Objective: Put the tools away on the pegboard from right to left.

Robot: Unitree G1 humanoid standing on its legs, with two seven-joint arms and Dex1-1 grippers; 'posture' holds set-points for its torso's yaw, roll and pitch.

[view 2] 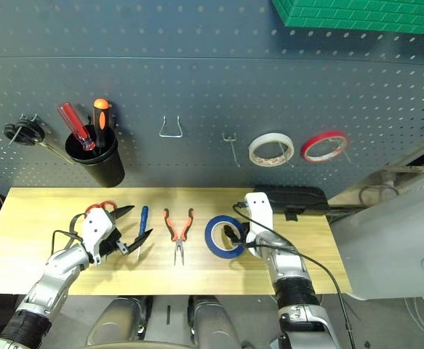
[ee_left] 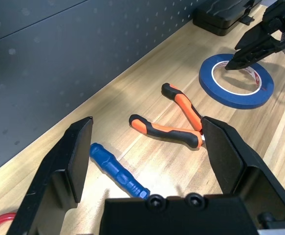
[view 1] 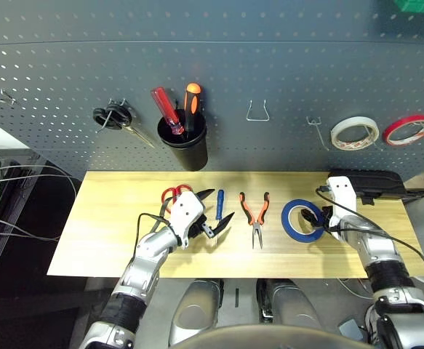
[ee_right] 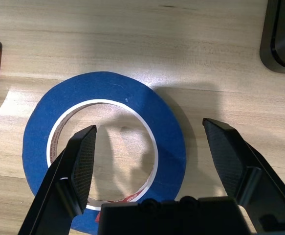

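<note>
My right gripper (ee_right: pixel 149 147), fingers spread wide, hung at centre frame straddling the flat blue tape roll's (ee_right: pixel 169 127) right rim.

A pale wooden table (view 1: pixel 102 240) runs along the foot of the wall. Laid out in a row across its middle: red-handled scissors (view 1: pixel 175 193) at the robot's left, then the small blue-handled screwdriver (view 1: pixel 220 204), lying front to back. Just beside that, the orange-and-black-handled pliers (view 1: pixel 255 213), handles spread, nose pointing toward the near edge. Next along, the blue tape roll (view 1: pixel 300 219) lies flat on the wood. At the back right corner a black case (view 1: pixel 366 182) lies flat by the wall.
</note>
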